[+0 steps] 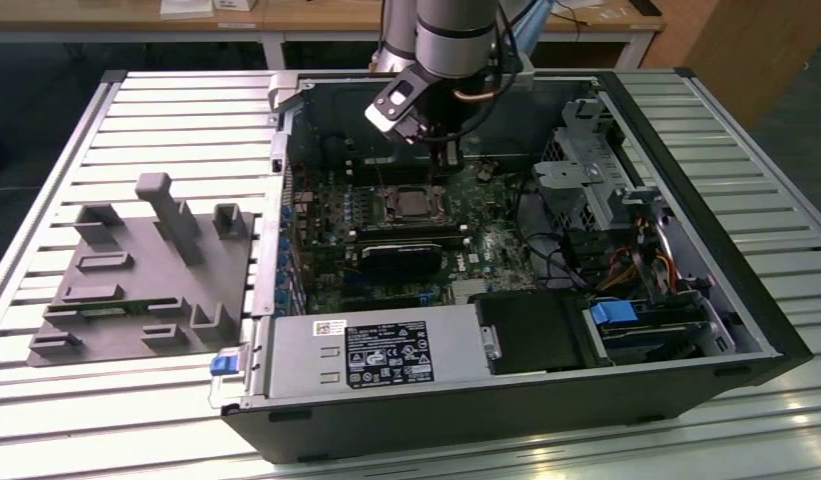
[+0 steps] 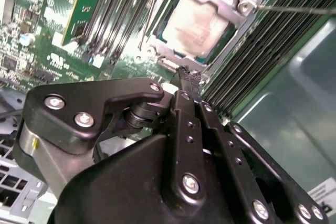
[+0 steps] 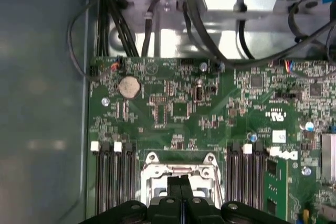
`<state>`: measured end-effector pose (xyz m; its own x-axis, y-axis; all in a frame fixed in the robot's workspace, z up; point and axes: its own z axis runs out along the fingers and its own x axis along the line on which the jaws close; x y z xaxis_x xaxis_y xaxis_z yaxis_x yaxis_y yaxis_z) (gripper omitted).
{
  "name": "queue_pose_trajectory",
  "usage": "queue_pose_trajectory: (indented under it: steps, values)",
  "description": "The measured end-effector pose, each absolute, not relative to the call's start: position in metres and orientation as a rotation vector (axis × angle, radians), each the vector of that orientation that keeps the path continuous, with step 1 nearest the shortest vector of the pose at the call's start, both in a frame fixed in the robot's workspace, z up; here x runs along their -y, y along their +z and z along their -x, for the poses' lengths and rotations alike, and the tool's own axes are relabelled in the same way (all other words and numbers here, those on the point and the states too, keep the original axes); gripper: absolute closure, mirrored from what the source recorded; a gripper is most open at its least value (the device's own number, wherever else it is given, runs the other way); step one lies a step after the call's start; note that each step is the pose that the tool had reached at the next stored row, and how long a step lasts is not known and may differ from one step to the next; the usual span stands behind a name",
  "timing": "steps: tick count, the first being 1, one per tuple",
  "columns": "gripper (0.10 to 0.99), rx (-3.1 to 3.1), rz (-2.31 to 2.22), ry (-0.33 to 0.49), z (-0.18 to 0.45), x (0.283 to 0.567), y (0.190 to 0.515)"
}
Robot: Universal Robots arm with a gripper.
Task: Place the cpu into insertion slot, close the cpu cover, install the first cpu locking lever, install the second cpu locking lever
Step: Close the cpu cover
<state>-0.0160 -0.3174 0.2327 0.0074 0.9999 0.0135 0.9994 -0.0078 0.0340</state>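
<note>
The cpu (image 2: 197,22), a dull silver square, lies in the insertion slot (image 1: 413,203) on the green board. The cpu cover (image 2: 234,31), a silver frame, lies flat around it. A thin locking lever (image 2: 294,9) runs from one socket corner out across the black memory slots. My gripper (image 2: 186,74) is shut with nothing between its fingers, its tip just above the socket's edge. In the first wrist view the joined fingers (image 3: 181,181) hang over the cover's frame (image 3: 181,168). In the exterior view the gripper (image 1: 445,165) reaches down into the open case just behind the socket.
An upright circuit card (image 1: 403,257) sits in front of the socket. The power supply (image 1: 370,352), the drive cage (image 1: 597,180) and black cables (image 3: 157,9) crowd the case. A grey fixture (image 1: 143,270) stands on the slatted table at the exterior view's left.
</note>
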Motion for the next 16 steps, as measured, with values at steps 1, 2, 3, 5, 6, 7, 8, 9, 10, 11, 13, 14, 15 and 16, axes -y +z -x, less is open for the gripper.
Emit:
queue_pose_trajectory:
  steps: [1,2,3,5,6,7,8,9,10,11,13,14,15,16]
  values:
    - [0.984,-2.202,-2.219,0.052,0.018,0.317,0.232]
    - [0.984,-2.202,-2.219,0.053,0.019,0.317,0.231]
    - [0.984,-2.203,-2.219,0.052,0.021,0.318,0.231]
    - [0.984,-2.202,-2.219,0.052,0.023,0.318,0.229]
    - [0.984,-2.203,-2.219,0.053,0.025,0.319,0.229]
    - [0.984,-2.202,-2.219,0.053,0.026,0.319,0.228]
    - [0.984,-2.202,-2.219,0.052,0.028,0.319,0.228]
    - [0.984,-2.202,-2.219,0.052,0.031,0.319,0.227]
    - [0.984,-2.203,-2.219,0.052,0.033,0.319,0.227]
    - [0.984,-2.203,-2.219,0.052,0.035,0.319,0.227]
    - [0.984,-2.202,-2.219,0.053,0.039,0.319,0.225]
    - [0.984,-2.202,-2.219,0.052,0.041,0.319,0.225]
    - [0.984,-2.203,-2.219,0.053,0.042,0.320,0.224]
    - [0.984,-2.203,-2.219,0.053,0.043,0.320,0.223]
